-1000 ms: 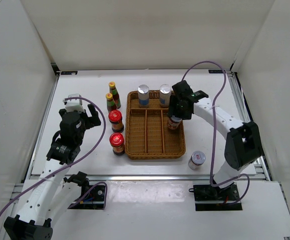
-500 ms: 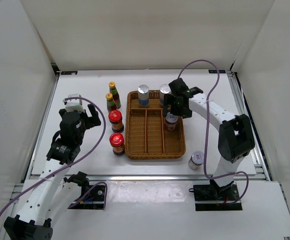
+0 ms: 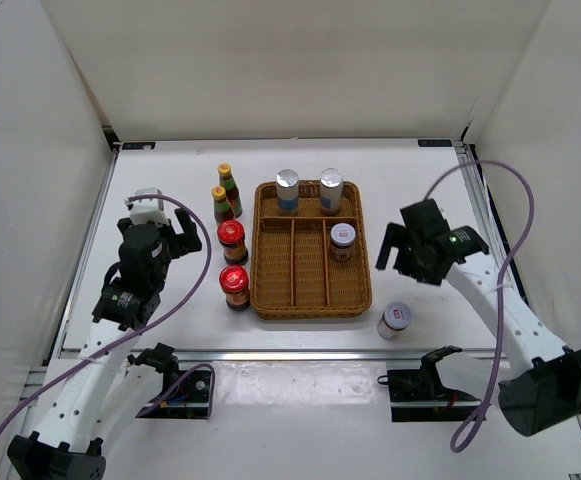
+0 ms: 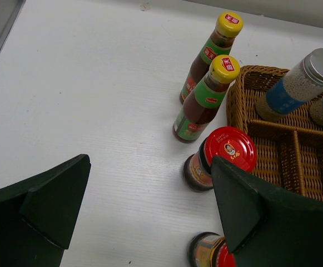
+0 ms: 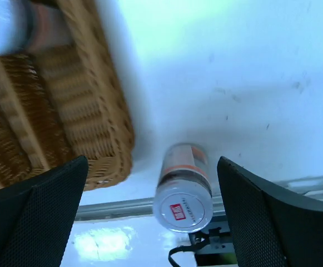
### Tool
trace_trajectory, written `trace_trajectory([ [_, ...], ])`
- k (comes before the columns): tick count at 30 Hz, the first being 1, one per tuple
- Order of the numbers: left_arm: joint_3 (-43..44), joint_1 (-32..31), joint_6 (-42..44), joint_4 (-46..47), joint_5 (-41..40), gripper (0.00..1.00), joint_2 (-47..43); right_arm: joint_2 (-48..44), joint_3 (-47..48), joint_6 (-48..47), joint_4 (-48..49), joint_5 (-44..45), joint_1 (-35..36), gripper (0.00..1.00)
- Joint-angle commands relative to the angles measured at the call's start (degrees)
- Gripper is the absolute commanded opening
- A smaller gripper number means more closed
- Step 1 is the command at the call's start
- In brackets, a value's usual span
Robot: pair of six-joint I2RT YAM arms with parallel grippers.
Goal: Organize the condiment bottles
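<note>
We see left fingers [image 4: 36, 214] and right fingers [image 5: 275, 219] spread wide, empty. The wicker tray [image 3: 310, 313] holds two silver-capped bottles [image 3: 287, 190] and one white-lidded jar [image 3: 342, 240]; a second jar [image 3: 396, 318] stands by the near edge of the tabletop [image 3: 440, 190], red-lidded jars [image 3: 232, 237] and yellow-capped bottles [image 3: 223, 203] toward its left edge.

silver-capped bottles [image 3: 287, 190]: standing in tray's [image 3: 310, 313] far end
white-lidded jars [image 3: 342, 240]: one sitting inside, one outside
red-lidded jars [image 3: 232, 240], yellow-capped bottles [image 3: 227, 186]: standing left of it

Bright, even overhead light; soft, short shadows; top view sharp; left wrist crisp; right wrist smeared at wicker tray [image 5: 55, 111], bluish cast
</note>
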Motion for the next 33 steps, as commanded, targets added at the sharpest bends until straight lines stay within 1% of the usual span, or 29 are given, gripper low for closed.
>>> trace_trajectory([
  [1,1.47,-0.32,-0.43,-0.1,0.39,1.0,-1.51,-4.16,-9.03,7.21,-4.63,-6.15,-3.57,1.0],
  [4,1.47,-0.32,-0.43,-0.1,0.39,1.0,-1.51,-7.68,-14.12,9.32,-4.63,-6.16,-4.1,1.0],
  [6,1.47,-0.32,-0.43,-0.1,0.39,1.0,-1.51,-8.21,-14.76,10.12,-3.66,-7.72,-4.1,1.0],
  [11,1.47,-0.32,-0.43,-0.1,0.39,1.0,-1.51,-3.22,-15.9,13.01,-2.44,-10.11,-4.1,1.0],
  [14,1.47,-0.32,-0.43,-0.1,0.39,1.0,-2.13,-1.45,-18.54,13.55,-0.77,-11.34,-4.1,0.91],
  [15,1.47,-0.32,-0.43,-0.1,0.39,1.0,-2.13,-0.75,-19.06,13.55,-0.15,-11.34,-4.1,0.86],
  [16,1.47,-0.32,-0.43,-0.1,0.39,1.0,-2.13,-0.74,-19.59,14.24,0.55,-12.13,-4.1,0.78],
  [18,1.47,-0.32,-0.43,-0.1,0.39,1.0,-2.13,-0.74,-19.6,14.77,0.56,-12.66,-4.1,0.71],
  [19,1.47,-0.32,-0.43,-0.1,0.39,1.0,-2.13,-1.7,-19.6,14.78,0.56,-12.66,-4.1,0.62],
  [21,1.47,-0.32,-0.43,-0.1,0.39,1.0,-2.13,-4.6,-19.6,15.31,-1.28,-12.66,-4.1,0.54],
  [22,1.47,-0.32,-0.43,-0.1,0.39,1.0,-2.13,-5.74,-18.9,15.83,-1.98,-11.7,-4.1,0.47],
  [24,1.47,-0.32,-0.43,-0.1,0.39,1.0,-2.13,-9.17,-16.54,15.83,-3.74,-9.6,-4.1,0.4],
  [25,1.47,-0.32,-0.43,-0.1,0.39,1.0,-2.13,-10.83,-15.65,15.83,-5.58,-7.24,-4.1,0.32],
  [28,1.47,-0.32,-0.43,-0.1,0.39,1.0,-2.13,-11.99,-11.36,15.05,-7.78,-4.93,-4.1,0.26],
  [31,1.47,-0.32,-0.43,-0.1,0.39,1.0,-2.13,-12.52,-7.65,13.81,-7.79,-3.0,-4.1,0.21],
  [32,1.47,-0.32,-0.43,-0.1,0.39,1.0,-2.13,-12.52,-5.73,12.33,-6.66,-2.99,-4.1,0.18],
  [33,1.47,-0.32,-0.43,-0.1,0.39,1.0,-2.13,-12.52,-5.19,11.27,-5.0,-4.13,-4.1,0.18],
])
